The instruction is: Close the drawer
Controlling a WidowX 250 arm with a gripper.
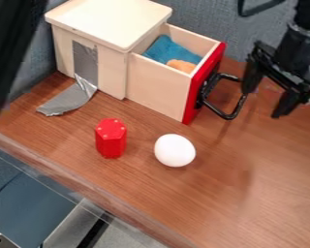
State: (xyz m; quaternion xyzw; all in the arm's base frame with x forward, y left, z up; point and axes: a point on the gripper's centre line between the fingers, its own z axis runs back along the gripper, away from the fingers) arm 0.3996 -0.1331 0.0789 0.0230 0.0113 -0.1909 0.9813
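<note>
In the camera view, the drawer [158, 89] juts well out of its pale wooden box [109, 22], on the far side of the bench [261, 193], its red front [198, 92] facing the tool [262, 102]. The tool hangs beside the black handle [228, 116], its two fingers spread wide with nothing between them; one fingertip is right at the handle's outer end, though whether it touches, I cannot tell. A blue cloth [170, 49] and something orange [181, 65] lie inside, both probably light and soft, so they should add little weight. The drawer looks like stiff, thin wood: light, not fragile, likely to slide with some rubbing and to jam if pushed off-centre. No grip seems needed; a steady push square on the red front, or on the handle's middle, should serve. The handle's smooth, rounded bar could let a fingertip slip sideways.
</note>
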